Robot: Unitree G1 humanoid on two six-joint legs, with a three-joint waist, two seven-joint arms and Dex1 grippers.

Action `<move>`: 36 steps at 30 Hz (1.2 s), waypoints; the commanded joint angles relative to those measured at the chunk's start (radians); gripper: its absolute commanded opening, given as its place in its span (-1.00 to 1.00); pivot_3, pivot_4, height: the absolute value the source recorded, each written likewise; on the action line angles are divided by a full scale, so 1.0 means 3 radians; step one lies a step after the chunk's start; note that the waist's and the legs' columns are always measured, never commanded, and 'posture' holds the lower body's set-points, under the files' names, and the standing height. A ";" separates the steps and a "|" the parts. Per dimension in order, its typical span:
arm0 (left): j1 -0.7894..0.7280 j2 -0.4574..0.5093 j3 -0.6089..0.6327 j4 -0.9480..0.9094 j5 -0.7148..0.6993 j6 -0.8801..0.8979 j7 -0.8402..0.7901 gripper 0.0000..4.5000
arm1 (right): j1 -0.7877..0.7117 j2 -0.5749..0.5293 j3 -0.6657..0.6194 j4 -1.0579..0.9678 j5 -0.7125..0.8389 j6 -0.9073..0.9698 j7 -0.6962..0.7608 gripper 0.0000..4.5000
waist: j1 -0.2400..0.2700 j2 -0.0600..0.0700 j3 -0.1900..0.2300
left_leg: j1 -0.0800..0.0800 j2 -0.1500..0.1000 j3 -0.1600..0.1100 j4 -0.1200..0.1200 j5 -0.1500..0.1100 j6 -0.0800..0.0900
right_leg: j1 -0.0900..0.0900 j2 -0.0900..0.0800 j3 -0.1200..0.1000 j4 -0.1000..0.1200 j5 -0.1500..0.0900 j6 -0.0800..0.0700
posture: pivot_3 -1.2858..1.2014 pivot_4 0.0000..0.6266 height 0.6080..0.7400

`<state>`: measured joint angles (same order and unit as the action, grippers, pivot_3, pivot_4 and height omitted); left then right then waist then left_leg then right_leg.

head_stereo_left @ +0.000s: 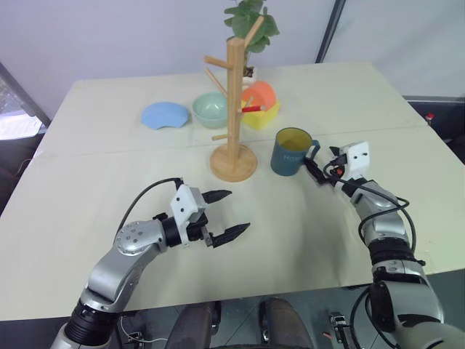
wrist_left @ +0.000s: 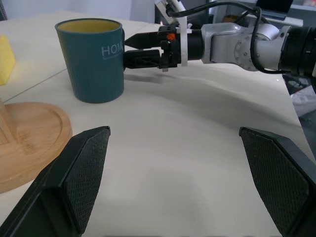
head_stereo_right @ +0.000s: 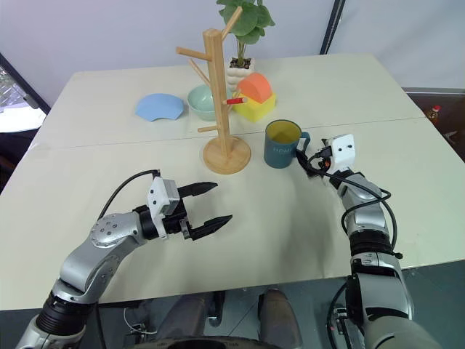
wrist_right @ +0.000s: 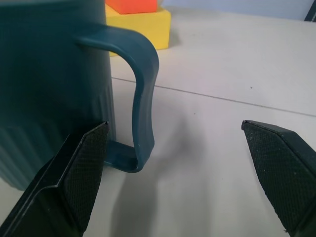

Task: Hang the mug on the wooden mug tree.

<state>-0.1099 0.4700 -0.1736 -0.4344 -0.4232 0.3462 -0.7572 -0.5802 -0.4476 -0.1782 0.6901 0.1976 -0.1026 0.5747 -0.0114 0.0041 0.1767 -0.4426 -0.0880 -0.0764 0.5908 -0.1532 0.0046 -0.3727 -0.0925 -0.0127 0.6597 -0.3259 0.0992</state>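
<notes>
From the head views, the mug (head_stereo_left: 292, 151) is seen upright on the table (head_stereo_left: 109, 182), just beside the wooden mug tree (head_stereo_left: 234, 109). The left gripper (head_stereo_left: 229, 215) is spread, empty. In the right wrist view, the right gripper (wrist_right: 177, 173) is spread around the handle (wrist_right: 140, 98), nothing grasped.

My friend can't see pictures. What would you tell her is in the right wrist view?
A dark teal-blue ceramic mug stands on a pale table, its loop handle between the two open black fingers of the right gripper. Behind the mug sit a yellow block and an orange piece.
</notes>
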 commanded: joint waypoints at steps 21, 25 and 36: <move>0.0107 0.0130 0.0558 0.0077 -0.0011 -0.0219 0.0131 1.00 | 0.0142 -0.0515 0.0424 -0.1876 -0.0054 0.0176 0.0817 -0.98 | -0.0004 0.0012 0.0008 | -0.0002 0.0001 -0.0001 0.0000 0.0000 0.0000 | -0.0009 0.0002 0.0004 0.0007 0.0002 0.0005 | 0.03 -0.52 1.00; 0.0031 0.0190 0.0704 0.0182 -0.0054 -0.0257 0.0053 1.00 | -0.0136 -0.0650 0.0542 -0.2218 -0.0119 0.0351 0.0910 -0.98 | -0.0007 0.0011 0.0009 | -0.0001 0.0001 -0.0010 0.0001 -0.0001 -0.0001 | -0.0011 0.0010 0.0011 0.0007 -0.0002 -0.0004 | 0.03 -0.52 1.00; -0.0062 0.0124 0.0846 0.0143 -0.0172 -0.0244 0.0067 1.00 | -0.0771 -0.0601 0.0848 -0.1819 -0.0432 0.0197 0.0948 -0.98 | 0.0010 -0.0001 0.0015 | -0.0005 -0.0004 -0.0010 0.0004 -0.0002 -0.0003 | -0.0024 0.0008 0.0015 0.0005 0.0003 0.0003 | 0.03 -0.52 1.00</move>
<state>-0.1294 0.5092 0.0577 -0.3548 -0.4630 0.2879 -0.7411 -0.7698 -0.6346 0.0840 0.1507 0.0618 -0.0136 0.8558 -0.0083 0.0038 0.1813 -0.4443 -0.0891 -0.0795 0.5917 -0.1535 0.0040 -0.3795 -0.0900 -0.0082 0.6615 -0.3246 0.1008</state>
